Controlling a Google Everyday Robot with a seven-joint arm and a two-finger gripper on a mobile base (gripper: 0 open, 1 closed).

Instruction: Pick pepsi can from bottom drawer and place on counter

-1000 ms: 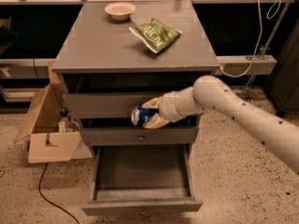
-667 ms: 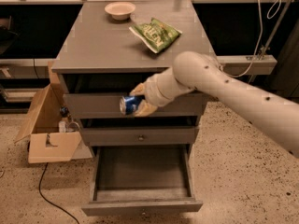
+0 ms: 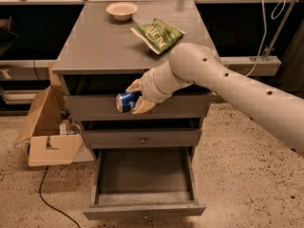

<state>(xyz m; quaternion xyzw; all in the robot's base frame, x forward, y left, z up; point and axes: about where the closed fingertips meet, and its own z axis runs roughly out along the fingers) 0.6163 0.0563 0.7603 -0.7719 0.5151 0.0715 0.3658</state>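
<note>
The gripper (image 3: 137, 98) pinches the can (image 3: 124, 101) sideways just under the counter (image 3: 99, 42) edge — above the open bottom drawer (image 3: 142, 210), presumably bound upward.

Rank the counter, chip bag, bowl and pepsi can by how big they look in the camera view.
1. counter
2. chip bag
3. bowl and pepsi can: too alike to rank; the can is nearer the camera and partly hidden by the gripper, which holds it before the top drawer.
</note>
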